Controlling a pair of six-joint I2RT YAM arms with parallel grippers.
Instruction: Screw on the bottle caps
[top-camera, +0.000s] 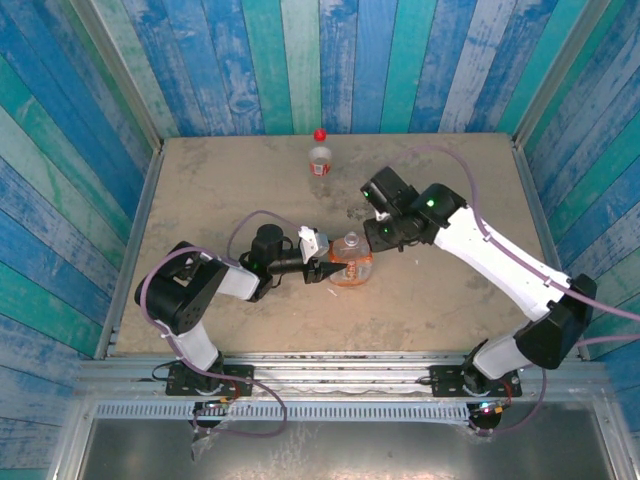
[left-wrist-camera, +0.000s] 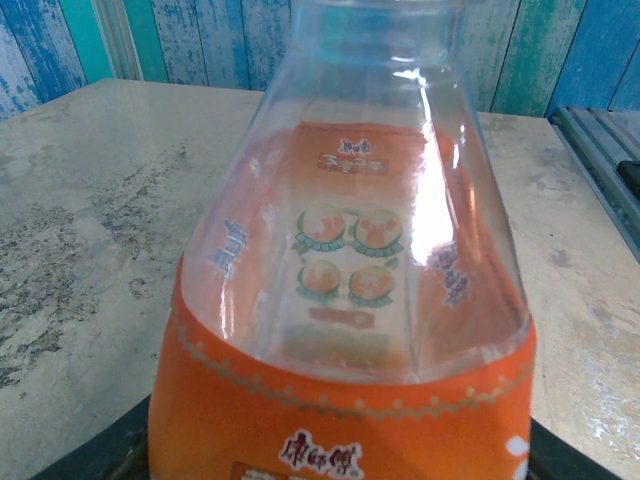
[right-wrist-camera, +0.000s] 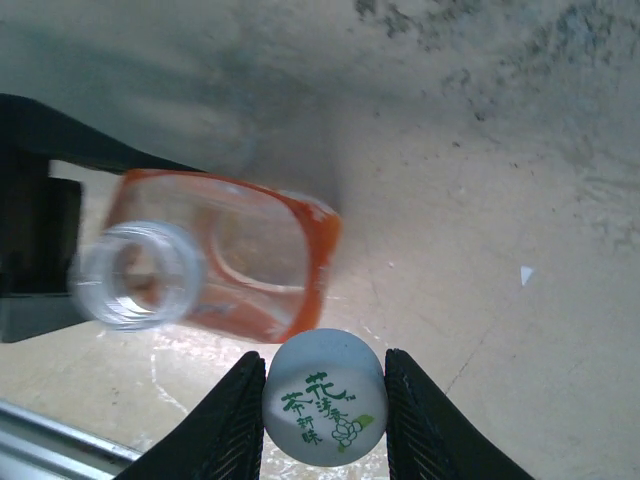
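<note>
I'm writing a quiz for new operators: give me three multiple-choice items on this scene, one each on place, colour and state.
1. Where is the slim bottle? A) at the far edge of the table B) beside the left arm's base C) in a claw
2. The cap in the right claw is: A) red B) white C) blue
3. The mouth of the orange bottle is: A) capped B) open C) crushed
Answers: 1 A, it stands far back; 2 B, white with green print; 3 B, its rim is bare.
</note>
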